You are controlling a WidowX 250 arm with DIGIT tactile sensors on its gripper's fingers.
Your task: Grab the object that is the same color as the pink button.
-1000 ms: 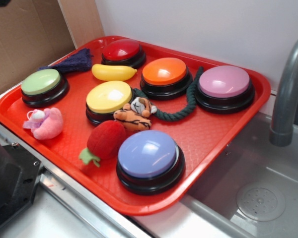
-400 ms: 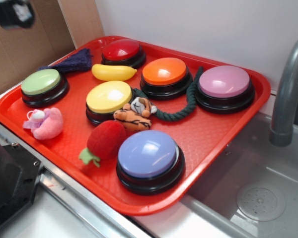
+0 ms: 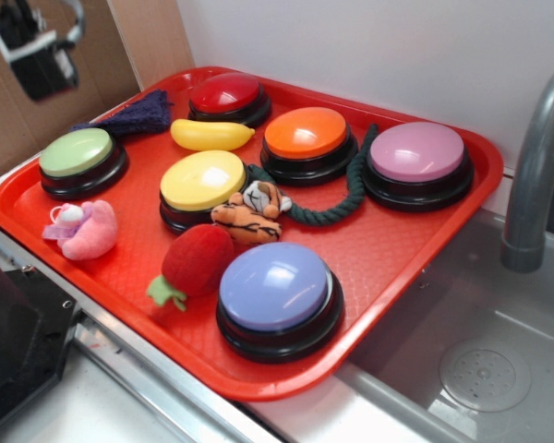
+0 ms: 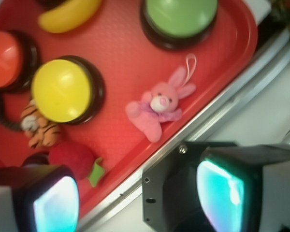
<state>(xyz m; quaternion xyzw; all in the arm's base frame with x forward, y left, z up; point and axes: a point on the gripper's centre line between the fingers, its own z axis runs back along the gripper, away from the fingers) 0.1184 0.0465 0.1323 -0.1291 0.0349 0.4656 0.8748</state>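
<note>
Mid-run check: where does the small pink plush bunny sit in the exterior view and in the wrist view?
Exterior: the small pink plush bunny lies at the left edge of the red plastic tray, just below the green dome button.
Wrist: it is right of centre, near the tray's rim.
Shared landmark: the green dome button.

This is looking like a mock kitchen set up for robot testing rather than a lived-in home. A grey faucet point(image 3: 535, 175) is arching over a steel sink basin point(image 3: 462, 360) with a round drain point(image 3: 486, 374), and a red plastic serving tray point(image 3: 402, 245) is sitting on the counter beside it against a plain white wall point(image 3: 369, 46). Brown cardboard sheets point(image 3: 37, 120) are standing behind as a makeshift backdrop, suggesting a lab arrangement.
</note>
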